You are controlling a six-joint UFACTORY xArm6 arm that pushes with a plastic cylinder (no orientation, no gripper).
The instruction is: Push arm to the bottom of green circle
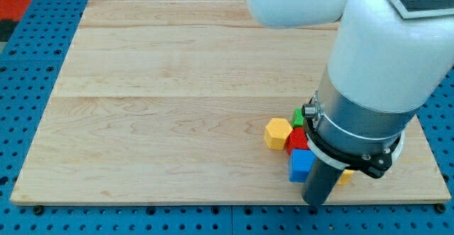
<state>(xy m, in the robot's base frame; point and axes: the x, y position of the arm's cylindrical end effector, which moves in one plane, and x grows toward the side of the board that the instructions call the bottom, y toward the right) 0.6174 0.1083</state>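
Observation:
A cluster of small blocks lies at the view's lower right on the wooden board (177, 100). A green block (299, 118), its shape mostly hidden by the arm, sits at the cluster's top. Below it is a red block (297, 140), then a blue block (301, 166). A yellow hexagonal block (278, 133) lies to their left. A sliver of another yellow block (345, 176) shows at the right, under the arm. My tip (314, 201) stands near the board's bottom edge, just below and right of the blue block, well below the green block.
The arm's white and grey body (369, 72) covers the board's right side and hides whatever lies beneath it. A blue pegboard (28, 86) surrounds the board. A red patch (14, 8) lies at the view's top left.

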